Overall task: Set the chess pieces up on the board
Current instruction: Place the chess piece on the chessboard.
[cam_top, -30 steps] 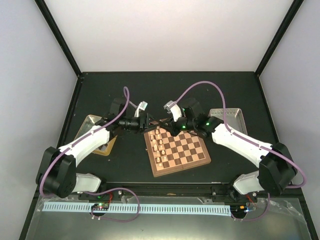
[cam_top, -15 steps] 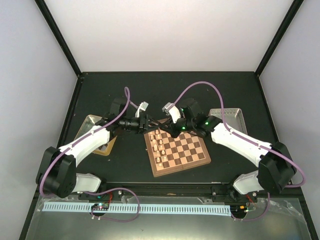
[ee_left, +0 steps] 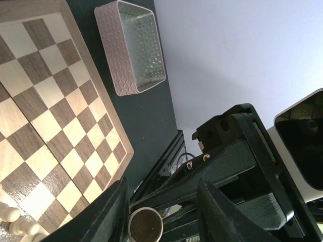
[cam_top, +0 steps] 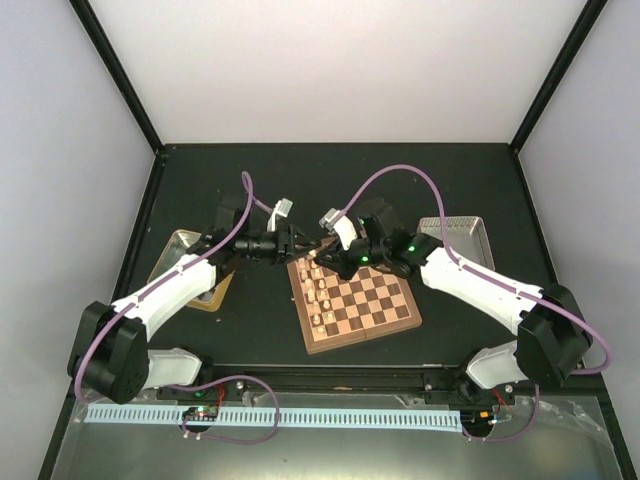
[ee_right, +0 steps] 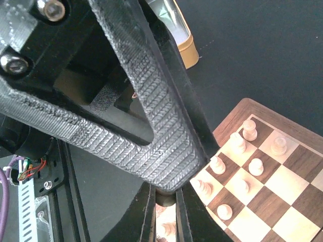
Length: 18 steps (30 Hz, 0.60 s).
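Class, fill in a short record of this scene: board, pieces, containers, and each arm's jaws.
board: flat on the table
pale pieces: standing along its left side
one pale piece: aloft between the two grippers
left gripper: jaws apart around that pale piece
right gripper: jaws shut, apparently on that piece
tray: right of the board
tin: left of the board

Board [cam_top: 385,300] lies flat, slightly skewed; pale pcs [cam_top: 320,288] upright, approx. two files along its left edge.
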### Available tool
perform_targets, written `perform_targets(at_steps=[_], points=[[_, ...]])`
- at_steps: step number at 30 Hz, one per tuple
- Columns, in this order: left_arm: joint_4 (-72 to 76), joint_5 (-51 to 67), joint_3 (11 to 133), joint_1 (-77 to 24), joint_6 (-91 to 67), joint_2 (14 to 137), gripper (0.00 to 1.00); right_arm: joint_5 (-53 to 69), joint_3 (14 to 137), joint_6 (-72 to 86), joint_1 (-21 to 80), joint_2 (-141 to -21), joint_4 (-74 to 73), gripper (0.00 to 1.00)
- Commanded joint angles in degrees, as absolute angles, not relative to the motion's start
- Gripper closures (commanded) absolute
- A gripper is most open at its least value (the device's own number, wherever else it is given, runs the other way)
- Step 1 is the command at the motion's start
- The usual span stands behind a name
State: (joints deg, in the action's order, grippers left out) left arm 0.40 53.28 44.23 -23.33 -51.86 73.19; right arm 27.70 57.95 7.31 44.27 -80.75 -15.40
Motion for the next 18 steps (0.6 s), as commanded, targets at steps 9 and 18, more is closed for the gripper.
perform_targets(at_steps=[9,18], points=[[-3.02,53.97,44.3,-24.05,-48.72,71.57,0.83,25.74,59.76,10.36,44.49,-79.74,-11.96,0.98],[3.43,50.92,42.31,-24.17,-55.73,66.89,0.91,28.6,57.47,25.62,44.35,-74.63,-6.8,0.71]])
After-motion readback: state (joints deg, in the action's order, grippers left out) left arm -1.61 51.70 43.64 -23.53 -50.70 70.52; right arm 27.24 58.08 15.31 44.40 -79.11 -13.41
